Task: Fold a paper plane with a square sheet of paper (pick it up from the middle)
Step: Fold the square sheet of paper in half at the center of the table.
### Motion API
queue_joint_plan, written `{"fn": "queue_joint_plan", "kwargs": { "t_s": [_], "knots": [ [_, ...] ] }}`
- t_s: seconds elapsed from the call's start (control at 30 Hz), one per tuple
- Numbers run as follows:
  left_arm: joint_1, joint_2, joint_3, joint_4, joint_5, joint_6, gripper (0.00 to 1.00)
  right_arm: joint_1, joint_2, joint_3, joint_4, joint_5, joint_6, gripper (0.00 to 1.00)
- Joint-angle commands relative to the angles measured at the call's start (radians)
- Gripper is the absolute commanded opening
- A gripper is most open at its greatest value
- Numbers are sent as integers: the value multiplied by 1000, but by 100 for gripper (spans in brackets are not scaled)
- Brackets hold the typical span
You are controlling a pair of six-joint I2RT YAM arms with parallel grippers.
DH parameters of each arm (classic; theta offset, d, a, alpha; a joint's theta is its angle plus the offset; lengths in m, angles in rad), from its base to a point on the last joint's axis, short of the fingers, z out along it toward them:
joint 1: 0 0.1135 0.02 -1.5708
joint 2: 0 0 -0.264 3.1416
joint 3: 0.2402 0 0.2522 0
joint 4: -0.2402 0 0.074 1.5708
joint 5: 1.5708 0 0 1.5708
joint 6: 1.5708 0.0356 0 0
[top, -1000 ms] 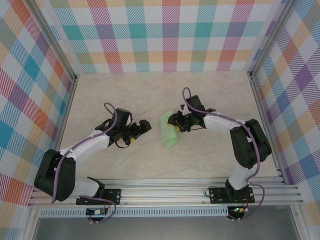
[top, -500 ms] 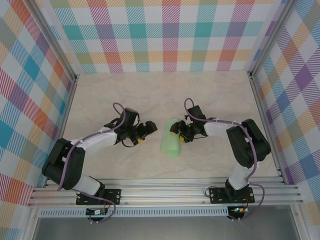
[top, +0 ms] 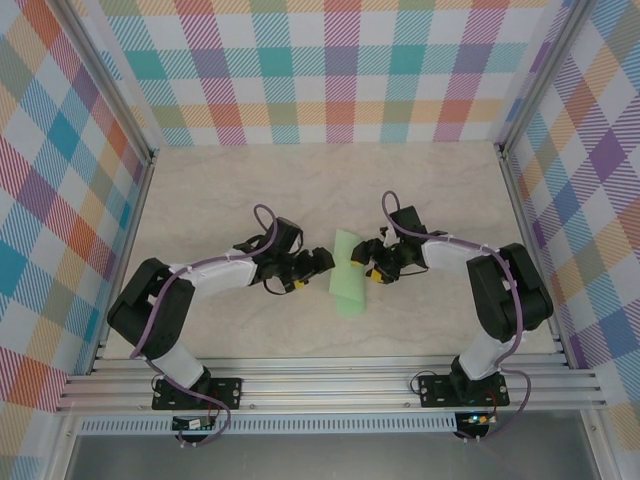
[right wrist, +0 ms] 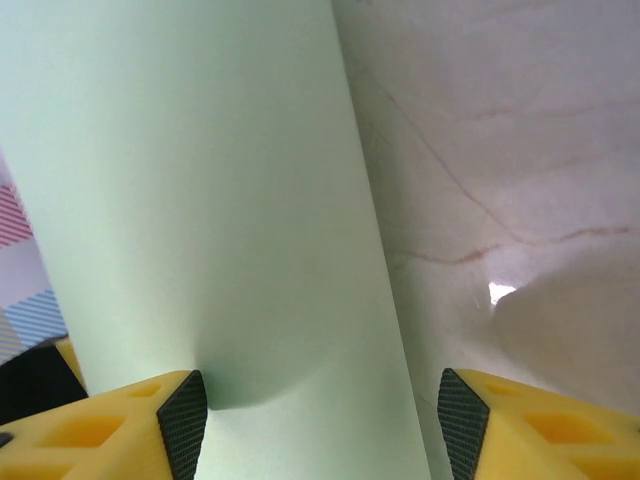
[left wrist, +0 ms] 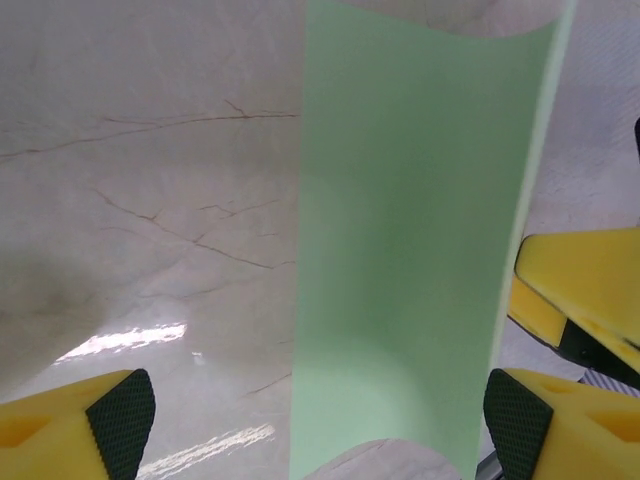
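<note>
The left gripper [top: 322,262] has its jaws wide apart and grips nothing. In its wrist view the pale-green sheet of paper [top: 350,285] runs between them, its edge just beside the pad [left wrist: 517,420] at that view's right. There is one sheet, narrowed to a long bowed strip, and it lies on the marbled table [top: 230,190] between two grippers. The right gripper [top: 368,264] also has its jaws parted. One pad [right wrist: 183,425] touches the paper and the other stands clear of it.

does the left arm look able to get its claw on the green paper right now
Probably yes: the left claw is open right at the green paper, nothing between them. The right claw at the paper's far side may crowd it.
</note>
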Motion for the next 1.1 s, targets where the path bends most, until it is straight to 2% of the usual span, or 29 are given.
{"fn": "queue_joint_plan", "kwargs": {
  "t_s": [0.0,0.17,0.27,0.37,0.53,0.77,0.9,1.07],
  "knots": [
    [-25,33,37,20,-3,-10,87,-1,6,29,-63,-60,-79,65],
    [-46,50,39,74,18,-30,84,-1,22,36,-84,-57,-99,64],
    [-52,25,27,74,-18,-43,80,-1,35,45,-103,-60,-113,64],
    [-54,-9,-1,107,-35,-53,72,-1,34,42,-94,-61,-107,64],
    [-61,31,-2,159,3,-70,58,-7,42,45,-83,-74,-96,63],
    [-85,80,7,214,34,-85,49,-29,46,31,-49,-113,-78,63],
    [-91,100,16,207,35,-78,41,-43,45,18,-33,-122,-65,64],
    [-101,115,18,200,26,-65,22,-49,47,10,-10,-140,-59,64]
  ]
}}
